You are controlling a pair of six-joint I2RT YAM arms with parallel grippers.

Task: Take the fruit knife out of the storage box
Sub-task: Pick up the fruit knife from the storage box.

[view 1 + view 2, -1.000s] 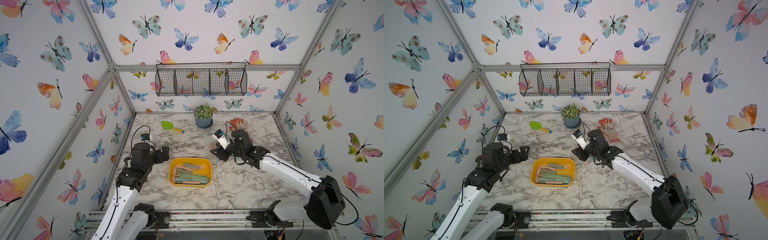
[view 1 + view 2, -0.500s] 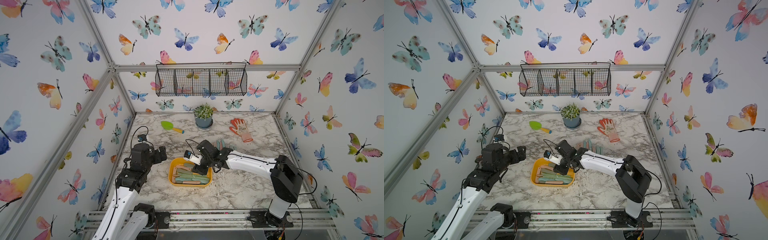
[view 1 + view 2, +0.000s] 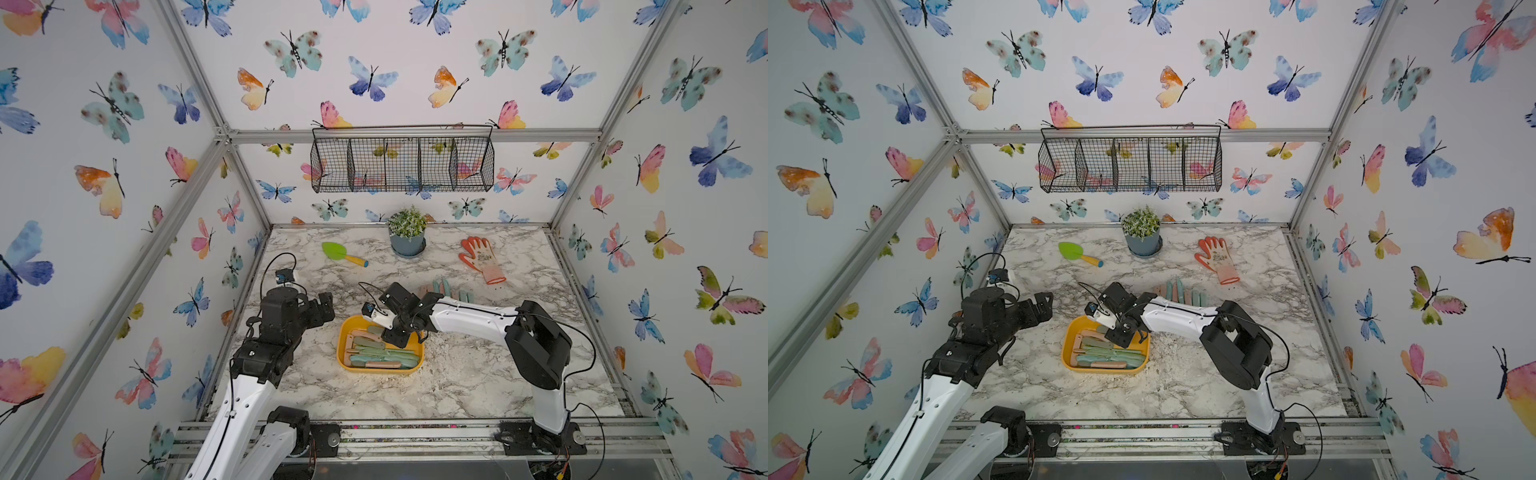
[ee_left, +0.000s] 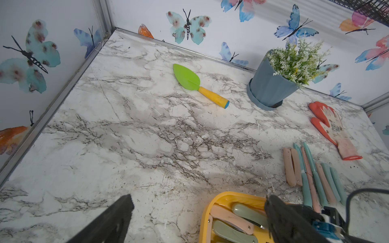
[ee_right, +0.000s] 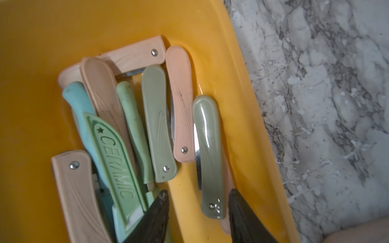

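The box (image 3: 342, 347) sits low and centre in both top views, on the marble table (image 3: 457, 386). It holds a heap of knives (image 3: 384, 357). Some are folding ones in pink and green, others sheathed in teal and green, and one sheath (image 5: 114, 160) is marked CERAMIC.

The right gripper (image 3: 397, 338) reaches down into the upper right corner of the box in the top views. The right wrist view shows its jaws partly apart, empty, one on each side of the pivot end of a glossy green knife (image 5: 207, 147). This folded knife lies along the box wall at the edge of the heap, next to a pink folder (image 5: 181, 105). One finger (image 5: 237, 210) is just beside the handle. The other finger (image 5: 157, 212) stands clear of it over the box floor. I cannot tell whether the nearer finger touches the knife, which is not lifted.

The left gripper (image 3: 323, 308) hovers left of the box, above the table, jaws wide and holding nothing. The left wrist view shows its fingers (image 4: 117, 216) far apart.

A row of knives (image 3: 446, 289) lies on the table outside the box, just above the right arm in the frame. Higher up, near the back wall, are a green trowel (image 3: 343, 253), a plant pot (image 3: 407, 243) and a glove (image 3: 482, 259). A wire basket (image 3: 401, 164) hangs on the wall above them.
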